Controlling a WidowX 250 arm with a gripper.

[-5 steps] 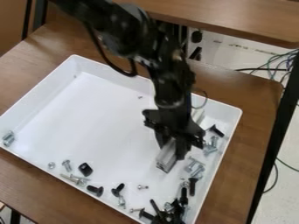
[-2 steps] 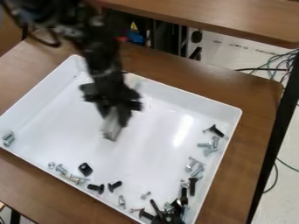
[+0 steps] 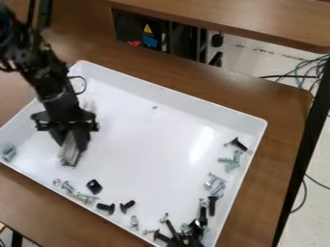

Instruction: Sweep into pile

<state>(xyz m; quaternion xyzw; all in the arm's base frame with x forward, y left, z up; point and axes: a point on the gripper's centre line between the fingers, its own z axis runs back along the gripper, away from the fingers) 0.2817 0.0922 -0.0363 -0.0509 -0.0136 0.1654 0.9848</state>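
Bright light across the white tray [image 3: 193,107], with one elongated glare patch [image 3: 201,144] on its floor

The table [image 3: 280,140] lies below the gripper [image 3: 73,146] and extends to its right in the view. The desk [image 3: 251,23] is situated above and right of the gripper. Under the desk's edge, up and right of the gripper, are a yellow label [image 3: 147,29] and a blue part [image 3: 150,41]. Cables [image 3: 312,67] and pale floor [image 3: 317,202] are located well apart, right of the gripper.
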